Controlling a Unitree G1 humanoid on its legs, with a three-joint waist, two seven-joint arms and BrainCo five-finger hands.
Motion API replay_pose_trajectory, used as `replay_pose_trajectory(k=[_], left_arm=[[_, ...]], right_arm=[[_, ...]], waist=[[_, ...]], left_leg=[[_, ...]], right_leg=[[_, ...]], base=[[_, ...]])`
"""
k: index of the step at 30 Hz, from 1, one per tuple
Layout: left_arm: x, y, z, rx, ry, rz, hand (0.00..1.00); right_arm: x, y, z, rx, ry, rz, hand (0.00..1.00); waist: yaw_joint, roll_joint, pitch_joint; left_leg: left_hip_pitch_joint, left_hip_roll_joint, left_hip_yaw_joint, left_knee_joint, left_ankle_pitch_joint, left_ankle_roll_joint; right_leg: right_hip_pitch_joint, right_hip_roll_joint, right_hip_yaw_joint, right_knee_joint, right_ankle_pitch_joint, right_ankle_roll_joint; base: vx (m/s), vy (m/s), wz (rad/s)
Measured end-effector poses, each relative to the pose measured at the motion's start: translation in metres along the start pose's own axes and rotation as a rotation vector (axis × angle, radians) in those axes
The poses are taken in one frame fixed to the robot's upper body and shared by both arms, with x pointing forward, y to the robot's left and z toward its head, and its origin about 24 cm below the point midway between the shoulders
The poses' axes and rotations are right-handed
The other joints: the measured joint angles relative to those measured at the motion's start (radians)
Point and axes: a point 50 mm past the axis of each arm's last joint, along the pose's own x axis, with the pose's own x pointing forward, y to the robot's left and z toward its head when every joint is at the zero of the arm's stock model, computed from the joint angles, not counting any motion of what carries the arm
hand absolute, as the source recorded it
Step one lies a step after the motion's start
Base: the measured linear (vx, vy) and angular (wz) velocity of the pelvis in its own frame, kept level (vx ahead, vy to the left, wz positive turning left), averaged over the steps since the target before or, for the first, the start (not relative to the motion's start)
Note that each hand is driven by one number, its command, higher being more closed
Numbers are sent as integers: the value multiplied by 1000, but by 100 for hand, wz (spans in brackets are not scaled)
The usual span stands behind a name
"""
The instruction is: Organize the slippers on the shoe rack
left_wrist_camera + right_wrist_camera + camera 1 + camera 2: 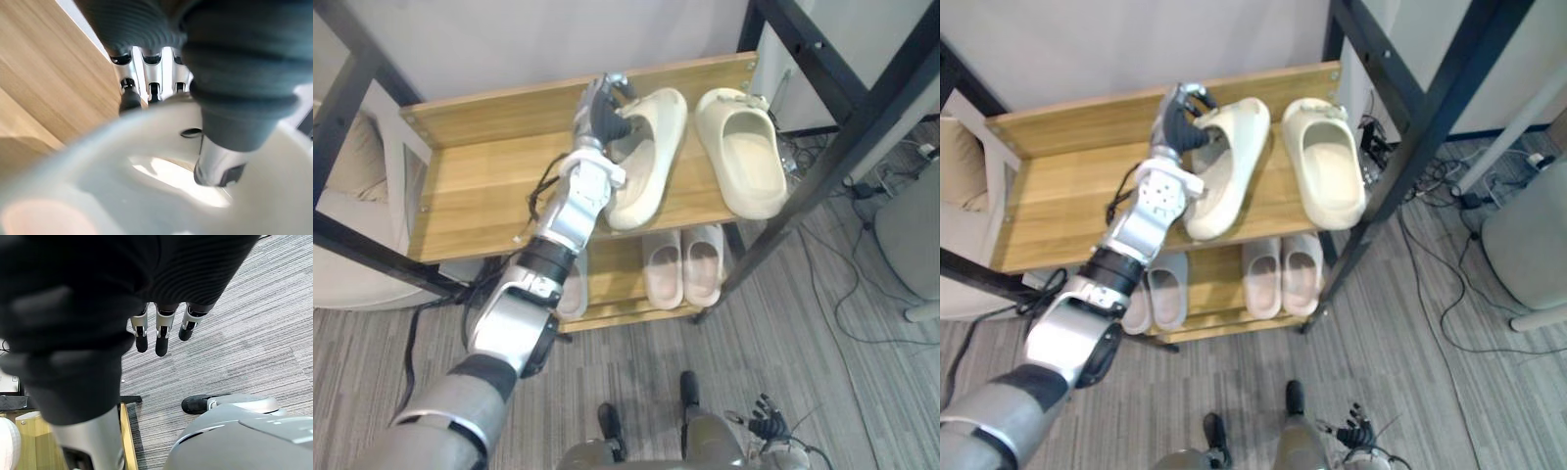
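Where the slipper [651, 162] lies, left robot hand [603, 110] apparently grips it.

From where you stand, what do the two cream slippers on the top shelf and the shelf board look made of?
The cream slippers: probably moulded foam or soft rubber; thick, seamless, matte, one piece. The shelf board: wood or wood-look laminate; light grain lines, smooth satin surface. I cannot tell which.
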Motion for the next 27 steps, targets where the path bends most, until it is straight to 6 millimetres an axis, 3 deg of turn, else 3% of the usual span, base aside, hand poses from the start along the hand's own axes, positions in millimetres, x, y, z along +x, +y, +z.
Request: replay_pose_trajectory(k=[10, 17, 25, 27], left_arm=[[0, -3, 4, -59, 8, 19, 0], [-2, -6, 21, -182, -24, 25, 0], [-17, 5, 35, -353, -118, 83, 0], [-23, 5, 30, -383, -108, 86, 0]], right_arm=[[0, 0, 0, 1, 1, -1, 0], [0, 0, -1, 0, 3, -2, 0], [0, -2, -3, -10, 19, -13, 0], [0, -3, -3, -12, 25, -14, 0]], waist=[[6, 0, 0], [8, 0, 0], [19, 4, -5], [20, 7, -7]], left_leg=[[-4, 1, -3, 0, 0, 0], [-9, 0, -16, 0, 1, 1], [3, -2, -36, 0, 3, 4], [9, -2, -46, 1, 4, 5]], right_leg=[[-2, -2, -4, 1, 0, 0], [0, -4, -19, 1, -1, 0], [24, -7, -38, -1, -4, 2], [36, -7, -48, -4, -5, 3]], base=[[1, -1, 0], [10, -8, 5], [0, -7, 8], [-10, -9, 13]])
